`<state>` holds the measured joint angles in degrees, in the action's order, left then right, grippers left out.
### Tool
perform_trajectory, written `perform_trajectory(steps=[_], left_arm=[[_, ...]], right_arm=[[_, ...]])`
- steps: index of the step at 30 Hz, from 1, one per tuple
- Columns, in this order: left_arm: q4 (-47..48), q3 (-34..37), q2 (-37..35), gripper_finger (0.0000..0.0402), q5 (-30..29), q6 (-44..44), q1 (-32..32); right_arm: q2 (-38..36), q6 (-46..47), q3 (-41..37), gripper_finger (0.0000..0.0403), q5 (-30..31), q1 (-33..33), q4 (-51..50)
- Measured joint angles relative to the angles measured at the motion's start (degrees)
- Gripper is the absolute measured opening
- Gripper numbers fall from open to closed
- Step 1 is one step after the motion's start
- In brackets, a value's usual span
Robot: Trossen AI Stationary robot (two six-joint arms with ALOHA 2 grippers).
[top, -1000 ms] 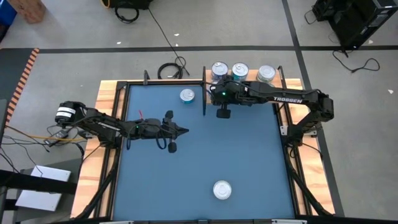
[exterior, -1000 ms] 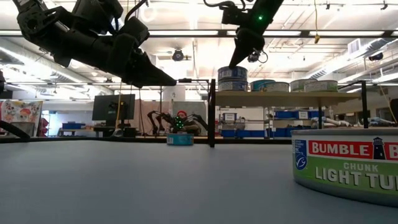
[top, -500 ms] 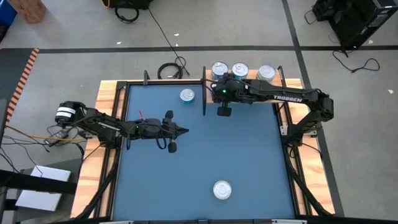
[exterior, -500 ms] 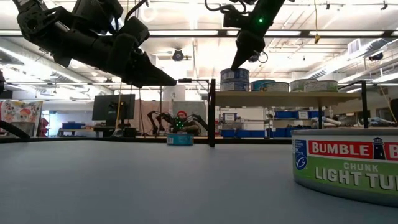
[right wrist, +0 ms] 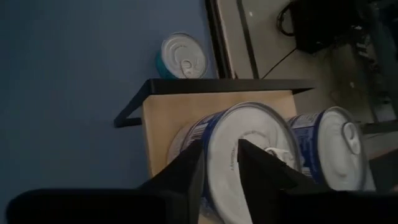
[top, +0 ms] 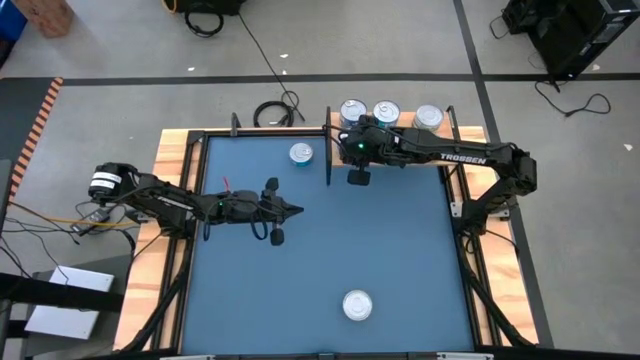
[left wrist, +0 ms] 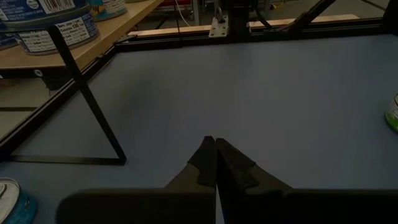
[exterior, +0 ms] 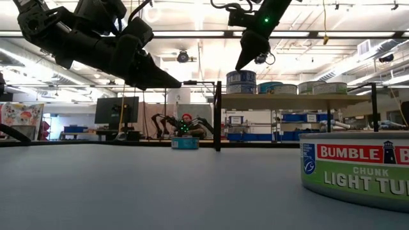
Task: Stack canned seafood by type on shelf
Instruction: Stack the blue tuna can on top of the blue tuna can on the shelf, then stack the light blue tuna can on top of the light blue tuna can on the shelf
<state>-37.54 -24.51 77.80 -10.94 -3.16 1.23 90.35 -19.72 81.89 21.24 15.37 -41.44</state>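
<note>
Since a second ago: right end effector (top: 357,131) still at stacked blue-labelled round tin (exterior: 241,82), fingers now parted, empty. High view: several silver-topped tins on light wooden shelf (top: 462,133); two tins (top: 301,153) left on blue surface (top: 400,260). Left wrist view: left end effector (left wrist: 215,157) closed, empty.

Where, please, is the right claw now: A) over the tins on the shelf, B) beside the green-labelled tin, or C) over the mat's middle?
A: the high view shows the right claw above the tins on the shelf, at the mat's far edge.
</note>
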Motion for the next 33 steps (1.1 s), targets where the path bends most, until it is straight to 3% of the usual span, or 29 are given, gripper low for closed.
perform_trajectory(steps=[8, 12, 17, 33], left_arm=[[0.2, 0.0, 0.0, 0.0003, 0.0, 0.2, 0.0], [0.2, 0.0, 0.0, 0.0003, 0.0, 0.3, 0.0], [0.2, 0.0, 0.0, 0.0003, 0.0, 0.4, 0.0], [0.2, 0.0, 0.0, 0.0003, -1.7, 0.8, 0.0]], right_arm=[[0.0, -1.4, 0.0, 0.0111, 1.8, -2.9, 0.0], [0.0, -0.5, 0.0, 0.0077, 1.5, -4.6, -2.1], [0.0, 0.7, -1.7, 0.0011, -3.4, -5.6, -0.8], [0.0, 8.6, -26.1, 0.0003, -5.1, -16.8, 38.1]])
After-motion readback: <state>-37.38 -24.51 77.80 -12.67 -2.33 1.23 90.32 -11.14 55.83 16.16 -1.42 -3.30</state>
